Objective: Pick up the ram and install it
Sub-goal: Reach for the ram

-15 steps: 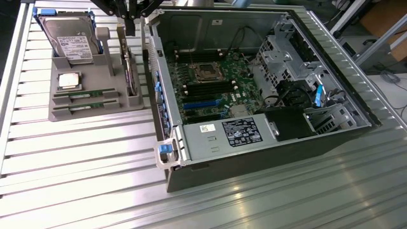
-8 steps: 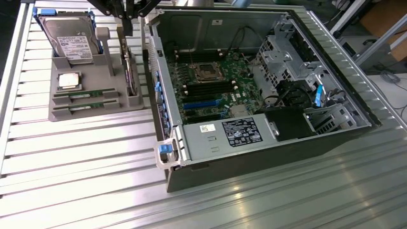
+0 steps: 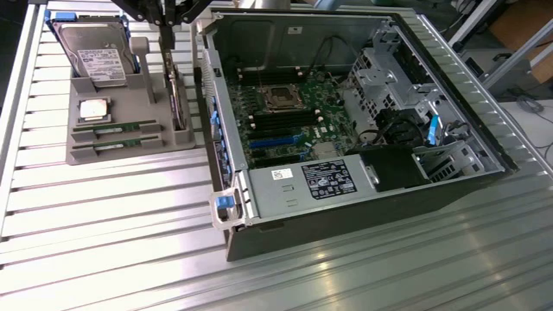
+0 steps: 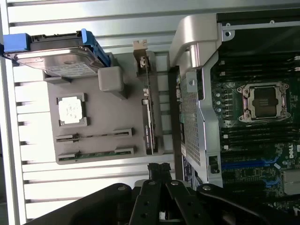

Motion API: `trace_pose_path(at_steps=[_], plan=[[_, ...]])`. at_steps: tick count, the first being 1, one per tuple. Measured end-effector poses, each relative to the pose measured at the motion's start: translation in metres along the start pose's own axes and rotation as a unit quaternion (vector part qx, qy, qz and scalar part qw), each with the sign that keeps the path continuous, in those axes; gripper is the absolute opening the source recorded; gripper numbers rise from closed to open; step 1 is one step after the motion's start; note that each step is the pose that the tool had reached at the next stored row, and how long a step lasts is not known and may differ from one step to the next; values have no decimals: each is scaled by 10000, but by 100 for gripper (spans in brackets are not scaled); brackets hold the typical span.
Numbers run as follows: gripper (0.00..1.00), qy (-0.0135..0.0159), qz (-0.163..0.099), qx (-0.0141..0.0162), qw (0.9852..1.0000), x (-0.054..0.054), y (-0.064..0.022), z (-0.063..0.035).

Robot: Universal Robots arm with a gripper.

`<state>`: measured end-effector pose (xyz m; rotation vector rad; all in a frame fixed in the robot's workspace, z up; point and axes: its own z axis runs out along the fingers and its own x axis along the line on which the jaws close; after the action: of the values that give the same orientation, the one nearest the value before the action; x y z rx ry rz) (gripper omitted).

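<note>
Two ram sticks, thin and green, lie in slots of the grey holder (image 3: 147, 139) at the exterior view's left: one ram stick (image 3: 116, 128) (image 4: 93, 136) and a second (image 3: 116, 144) (image 4: 96, 153) beside it. My gripper (image 3: 166, 37) (image 4: 159, 168) hangs high over the holder's far side, by the open computer case (image 3: 226, 116), well above both sticks. Its black fingertips meet with nothing between them, so it is shut and empty. On the motherboard, black memory slots (image 3: 278, 121) run beside the bare CPU socket (image 3: 282, 97) (image 4: 265, 101).
The holder also carries a silver hard drive (image 3: 97, 48) (image 4: 65, 63), a square silver CPU (image 3: 93, 109) (image 4: 71, 111) and a card standing on edge (image 3: 178, 97) (image 4: 149, 115). A power supply (image 3: 315, 183) and drive cages (image 3: 389, 71) crowd the case. The ribbed metal table (image 3: 112, 220) lies around.
</note>
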<state>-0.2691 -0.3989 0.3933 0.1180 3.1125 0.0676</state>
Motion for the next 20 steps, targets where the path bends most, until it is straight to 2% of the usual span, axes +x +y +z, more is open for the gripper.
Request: trace_pose_path(at_steps=[20], plan=[[11, 0, 0, 0, 10000, 124, -9, -4]])
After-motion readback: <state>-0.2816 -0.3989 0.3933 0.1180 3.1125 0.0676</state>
